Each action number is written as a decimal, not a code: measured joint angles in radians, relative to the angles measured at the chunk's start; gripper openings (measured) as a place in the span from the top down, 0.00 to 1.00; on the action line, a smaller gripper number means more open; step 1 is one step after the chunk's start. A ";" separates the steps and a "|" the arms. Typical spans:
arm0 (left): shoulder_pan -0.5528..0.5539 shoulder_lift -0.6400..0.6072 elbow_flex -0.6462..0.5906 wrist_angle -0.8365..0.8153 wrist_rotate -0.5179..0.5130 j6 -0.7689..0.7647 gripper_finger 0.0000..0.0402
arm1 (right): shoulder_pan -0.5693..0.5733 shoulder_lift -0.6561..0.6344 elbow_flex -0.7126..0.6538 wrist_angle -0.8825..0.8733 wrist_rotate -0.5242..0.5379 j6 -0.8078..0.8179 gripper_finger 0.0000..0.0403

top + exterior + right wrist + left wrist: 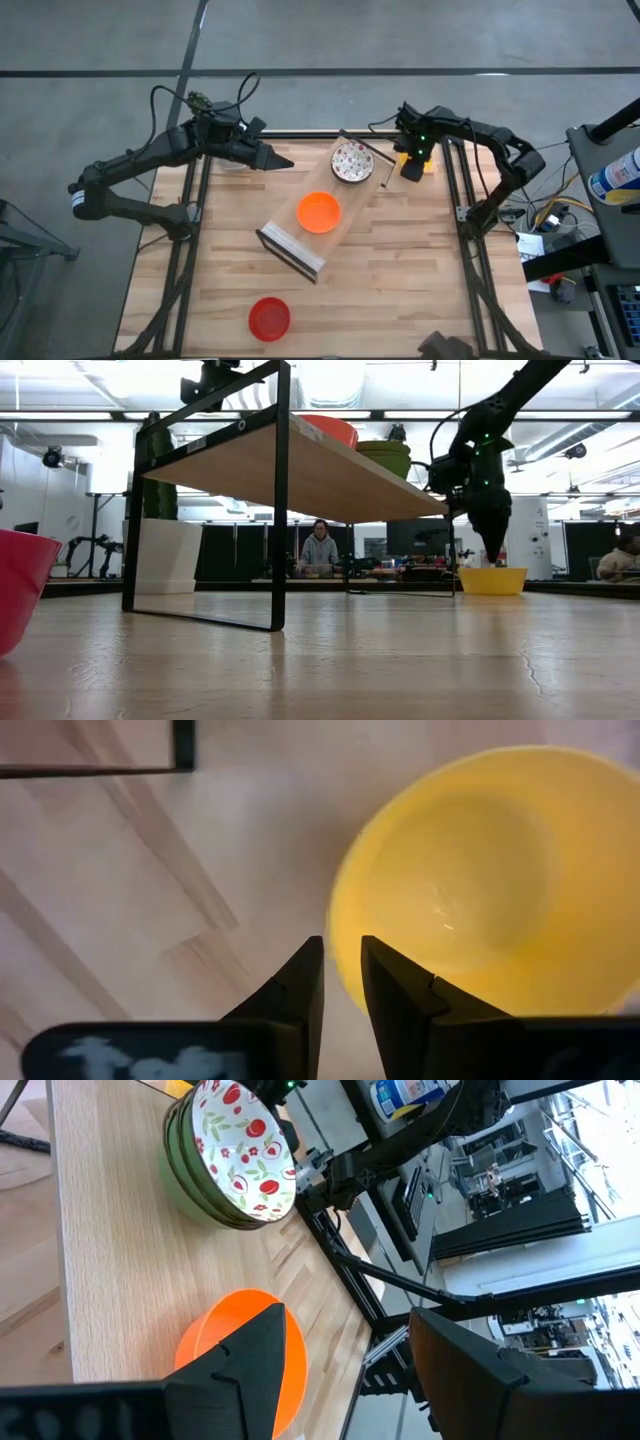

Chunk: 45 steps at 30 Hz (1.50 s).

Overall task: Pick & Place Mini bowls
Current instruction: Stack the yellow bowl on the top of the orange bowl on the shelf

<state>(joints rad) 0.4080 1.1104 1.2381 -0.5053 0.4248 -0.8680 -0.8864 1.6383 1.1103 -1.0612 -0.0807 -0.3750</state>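
Right pincer [342, 982] hanging just above the yellow bowl's [480, 880] rim, fingers nearly together, holding nothing. Left pincer [283, 162] fingers apart, over the worktop [420, 280] beside the shelf [300, 245]. Orange bowl [319, 212] and patterned stack [352, 161] on that shelf. Red bowl [269, 318] at the worktop's near edge.

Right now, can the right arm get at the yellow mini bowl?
Probably yes: the right gripper hangs directly over the plain yellow round mini bowl, fingers nearly shut beside its rim, nothing between them.
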 joint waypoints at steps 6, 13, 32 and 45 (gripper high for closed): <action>0.000 0.000 0.000 0.000 0.000 0.000 0.49 | 0.000 -0.001 -0.026 0.004 0.005 -0.022 0.80; 0.000 0.000 0.000 0.000 0.000 0.000 0.49 | 0.000 -0.002 -0.034 0.030 0.003 0.005 0.68; 0.000 0.000 0.000 0.000 -0.010 0.000 0.49 | 0.000 -0.002 -0.101 0.087 0.088 -0.004 0.68; 0.000 0.000 0.000 0.000 -0.015 0.000 0.49 | 0.003 -0.005 -0.102 0.046 0.108 0.061 0.97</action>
<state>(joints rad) 0.4080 1.1107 1.2381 -0.5049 0.4095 -0.8680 -0.8834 1.6333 1.0081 -1.0149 0.0278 -0.3138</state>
